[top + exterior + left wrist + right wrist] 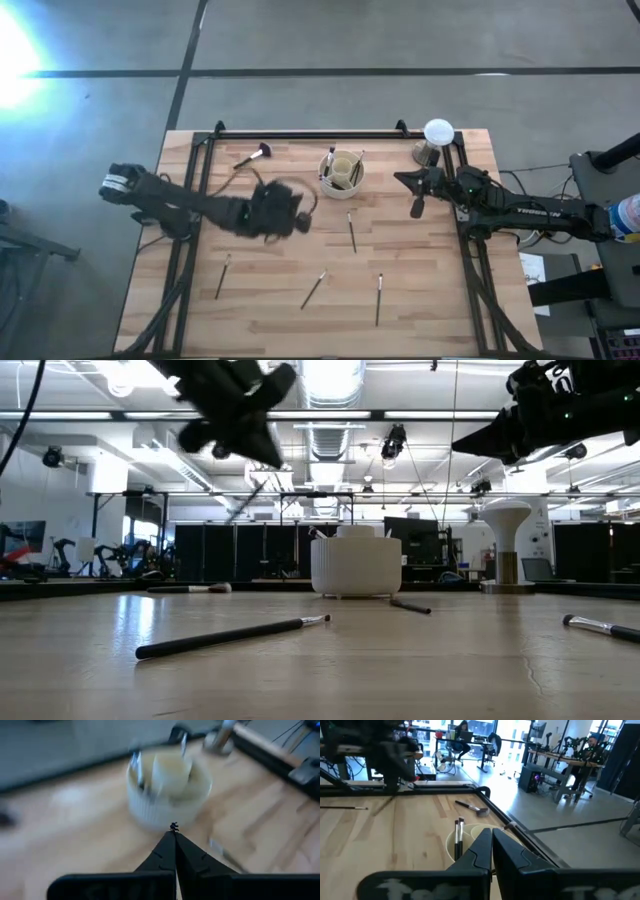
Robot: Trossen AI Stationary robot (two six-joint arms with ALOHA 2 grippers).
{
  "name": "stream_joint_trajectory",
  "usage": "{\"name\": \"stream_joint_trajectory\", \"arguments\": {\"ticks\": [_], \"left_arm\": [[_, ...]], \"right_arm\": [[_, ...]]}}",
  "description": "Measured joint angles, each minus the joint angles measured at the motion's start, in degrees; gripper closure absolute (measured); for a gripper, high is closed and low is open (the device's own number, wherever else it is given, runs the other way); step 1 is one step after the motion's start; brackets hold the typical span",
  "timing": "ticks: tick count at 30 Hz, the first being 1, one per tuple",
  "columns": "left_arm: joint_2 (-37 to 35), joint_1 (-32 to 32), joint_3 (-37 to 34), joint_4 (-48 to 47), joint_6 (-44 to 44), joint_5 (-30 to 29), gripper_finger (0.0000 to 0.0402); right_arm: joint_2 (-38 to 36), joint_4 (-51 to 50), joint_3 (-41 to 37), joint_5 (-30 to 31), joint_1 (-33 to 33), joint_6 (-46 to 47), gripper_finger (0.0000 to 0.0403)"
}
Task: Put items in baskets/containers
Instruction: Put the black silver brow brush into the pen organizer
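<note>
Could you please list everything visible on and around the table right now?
Brush holder: one, cream, round, rear centre of the table, a few brushes standing in it.
Loose makeup brushes: five on the wood; a fluffy-headed one at the rear left, one in front of the holder, three along the front.
White globe on a stand: one, rear right corner.
Table: one, pale wood.
Left gripper: dark, shut, raised left of the holder.
Right gripper: dark, shut, near the right edge.
</note>
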Motion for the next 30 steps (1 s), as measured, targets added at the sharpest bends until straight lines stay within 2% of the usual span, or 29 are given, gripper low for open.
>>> {"name": "stream_joint_trajectory", "arguments": {"ticks": [2, 6, 11, 15, 19, 23, 30], "left_arm": [[-0.3, 4.5, -0.8, 9.0, 10.9, 4.4, 0.0401], [-0.3, 13.7, -3.5, 28.1, 27.8, 17.0, 0.0401], [-0.2, 24.2, -5.6, 40.9, 38.3, 28.1, 0.0401], [0.1, 30.6, -7.1, 49.6, 40.0, 37.9, 0.0401], [1.7, 34.2, -8.5, 56.2, 39.7, 43.4, 0.0401], [5.3, 35.1, -8.7, 61.4, 39.5, 46.6, 0.0401], [11.1, 35.2, -8.7, 66.2, 38.6, 47.1, 0.0401]], "right_arm": [[0.0, 0.1, 0.0, 0.0, 0.0, 0.2, 0.0394], [0.0, 0.1, 0.0, 0.0, 0.0, 0.4, 0.0394], [0.0, 0.4, 0.0, 0.5, 0.0, 0.7, 0.0394], [0.0, 0.4, 0.0, 3.1, 0.0, 1.1, 0.0394], [0.0, 0.4, 0.0, 5.6, 0.0, 0.9, 0.0394], [0.0, 0.4, 0.0, 5.9, 0.0, 0.9, 0.0394], [0.0, 0.5, 0.0, 6.1, 0.0, 1.1, 0.0394]]}}
